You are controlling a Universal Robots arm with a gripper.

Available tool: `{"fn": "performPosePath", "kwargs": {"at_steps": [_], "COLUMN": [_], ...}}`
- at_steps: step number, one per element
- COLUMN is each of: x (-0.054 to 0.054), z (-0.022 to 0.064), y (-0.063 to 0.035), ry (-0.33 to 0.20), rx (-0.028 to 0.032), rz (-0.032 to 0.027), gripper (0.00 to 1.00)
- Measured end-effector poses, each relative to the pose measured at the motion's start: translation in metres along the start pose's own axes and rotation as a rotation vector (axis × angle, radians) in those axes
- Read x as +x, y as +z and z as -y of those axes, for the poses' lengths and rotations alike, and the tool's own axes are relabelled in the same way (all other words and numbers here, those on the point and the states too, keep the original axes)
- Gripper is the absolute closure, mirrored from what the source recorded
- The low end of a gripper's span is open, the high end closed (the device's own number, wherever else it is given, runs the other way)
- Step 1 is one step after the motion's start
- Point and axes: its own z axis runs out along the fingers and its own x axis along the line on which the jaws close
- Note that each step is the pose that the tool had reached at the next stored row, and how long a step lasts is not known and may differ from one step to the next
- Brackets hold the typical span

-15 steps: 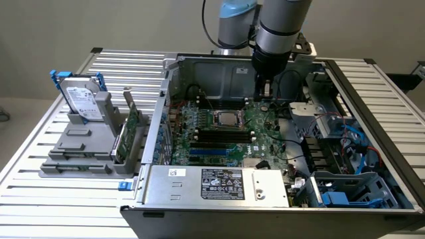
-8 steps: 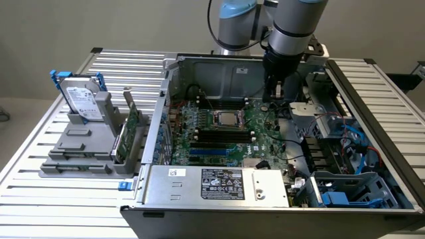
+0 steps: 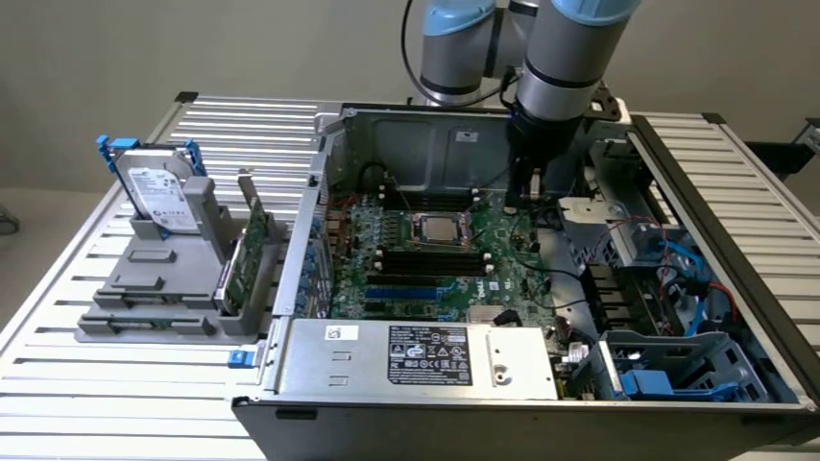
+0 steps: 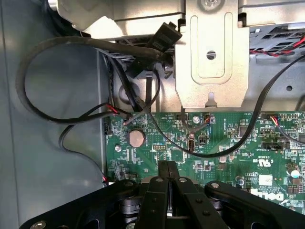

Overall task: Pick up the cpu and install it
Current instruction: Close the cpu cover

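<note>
**Gripper over the motherboard, beside the socket.** The gripper point(image 3: 518, 204) is hanging low inside the open computer case point(image 3: 321, 182), close above the green motherboard point(image 3: 506, 279). Its black fingers point(image 4: 159, 191) are pressing together, with nothing showing between them. The cpu point(image 3: 443, 229) is lying flat and square inside the dark socket frame point(image 3: 416, 230). It is sitting near the gripper on the exterior view's left and is not touching it.

Judged from this, the chip is already resting in its seat, and the step in hand comes after the seating. Doing it well is probably calling for a level chip, corners matching the frame, and no sideways push on the chip.

Loose black cables point(image 4: 95, 44) are looping along the case wall close to the fingers, above a coin battery point(image 4: 136, 138). They are likely to snag, so any motion here is best kept vertical and slow.

The case is standing on a slatted metal table point(image 3: 115, 384). A hard drive point(image 3: 160, 197) with a blue bracket is standing upright in a grey holder point(image 3: 154, 288), well apart on the exterior view's left. A plain pale wall point(image 3: 256, 48) is closing the room behind.
</note>
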Motion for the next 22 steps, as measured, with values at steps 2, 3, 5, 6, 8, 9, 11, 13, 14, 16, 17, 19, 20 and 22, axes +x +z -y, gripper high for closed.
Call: {"fn": "performPosePath", "kwargs": {"at_steps": [2, 3, 5, 6, 8, 9, 11, 13, 14, 16, 17, 19, 20, 22], "x": [-0.001, -0.0013, -0.0016, -0.0016, -0.0017, -0.0018, -0.0018, -0.0019, -0.002, -0.002, -0.002, -0.0021, -0.0021, -0.0021], "z": [0.0002, 0.0004, 0.001, 0.0012, 0.0015, 0.0017, 0.0019, 0.0022, 0.0023, 0.0029, 0.0031, 0.0038, 0.0041, 0.0047], "y": [0.0018, 0.0021, 0.0024, 0.0024, 0.0024, 0.0024, 0.0025, 0.0026, 0.0026, 0.0027, 0.0027, 0.0028, 0.0028, 0.0029], "ry": [0.001, 0.003, 0.006, 0.009, 0.013, 0.015, 0.018, 0.021, 0.023, 0.025, 0.025, 0.026, 0.027, 0.027], "rx": [0.0074, 0.0144, 0.0354, 0.0494, 0.0779, 0.0904, 0.1139, 0.1368, 0.1481, 0.1689, 0.1785, 0.1973, 0.2075, 0.2263], "rz": [0.0002, 0.0006, 0.0014, 0.002, 0.0031, 0.0036, 0.0046, 0.0055, 0.006, 0.0068, 0.0073, 0.008, 0.0085, 0.0093], "gripper": [0.89, 0.89, 0.89, 0.89, 0.89, 0.89, 0.89, 0.89, 0.89, 0.89, 0.89, 0.89, 0.89, 0.89]}}
